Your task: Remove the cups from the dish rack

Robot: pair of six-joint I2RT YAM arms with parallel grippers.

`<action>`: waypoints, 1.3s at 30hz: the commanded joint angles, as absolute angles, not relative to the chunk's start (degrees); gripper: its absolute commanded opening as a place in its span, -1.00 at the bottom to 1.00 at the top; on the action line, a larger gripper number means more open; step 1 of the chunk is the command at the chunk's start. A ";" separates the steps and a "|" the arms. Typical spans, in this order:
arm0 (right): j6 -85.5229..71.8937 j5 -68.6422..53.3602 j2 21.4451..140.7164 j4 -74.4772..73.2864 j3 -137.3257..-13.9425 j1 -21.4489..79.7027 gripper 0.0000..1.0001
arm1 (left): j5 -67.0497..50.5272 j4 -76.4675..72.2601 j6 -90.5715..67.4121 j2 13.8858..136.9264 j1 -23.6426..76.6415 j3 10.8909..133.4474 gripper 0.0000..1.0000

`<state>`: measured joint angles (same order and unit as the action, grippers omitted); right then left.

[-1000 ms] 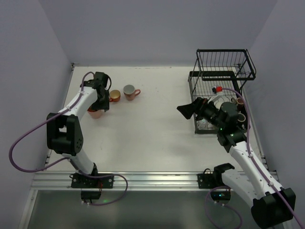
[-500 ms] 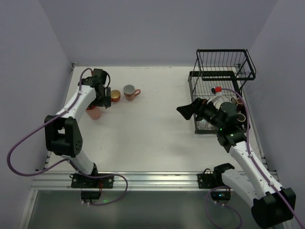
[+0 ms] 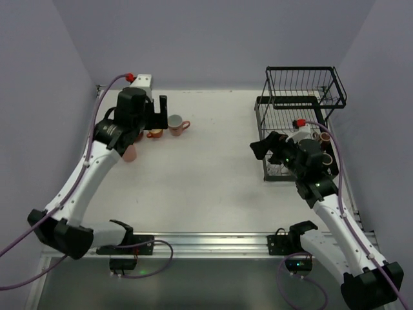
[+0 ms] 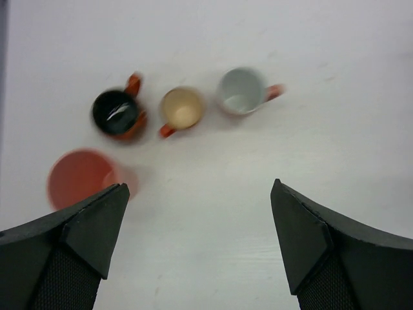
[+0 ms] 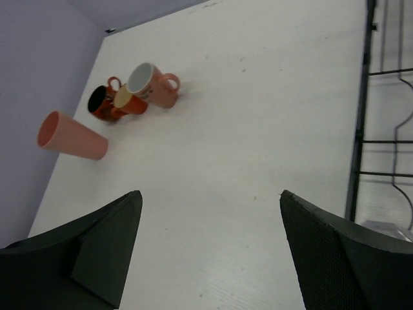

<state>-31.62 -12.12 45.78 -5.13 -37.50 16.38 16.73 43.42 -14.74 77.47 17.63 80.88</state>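
At the far left of the table (image 3: 219, 181), four cups (image 4: 182, 110) stand unloaded in a loose group: three handled mugs and a salmon tumbler (image 4: 79, 177). At far right, the dish rack (image 3: 300, 84) holds at least two more. Left gripper (image 4: 199, 187) hovers above the group, right gripper (image 5: 210, 194) beside the rack; both have jaws apart, empty.

The surface (image 4: 213, 245) is white and matt, with a faint grain. The dark-lined cup (image 4: 116, 113) has a glossy glaze with a bright glint inside, the salmon tumbler (image 5: 72, 144) looks duller, and the dish rack (image 3: 302, 67) is thin black wire. The left tool (image 4: 199, 194) has matt black fingers (image 4: 303, 258) with a woven-textured patch.
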 commanded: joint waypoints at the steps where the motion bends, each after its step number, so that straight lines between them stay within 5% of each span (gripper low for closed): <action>1: -27.51 0.95 45.79 -13.69 -41.74 16.26 0.75 | 9.17 28.07 -14.14 67.34 26.35 79.30 1.00; 6: -26.19 19.75 46.40 -18.98 -41.92 15.21 0.73 | -10.09 16.89 -16.35 58.02 29.26 64.44 1.00; 12: -27.07 22.50 53.86 -21.36 -46.13 9.15 0.98 | -21.35 12.22 -14.95 50.81 30.32 53.02 1.00; 19: -26.90 24.33 63.45 -22.32 -50.01 5.54 0.98 | -19.78 8.26 -13.28 44.30 31.90 46.59 1.00; 39: -22.41 21.35 80.33 -18.20 -56.34 1.67 0.93 | -18.02 7.73 -11.43 49.74 34.98 45.79 1.00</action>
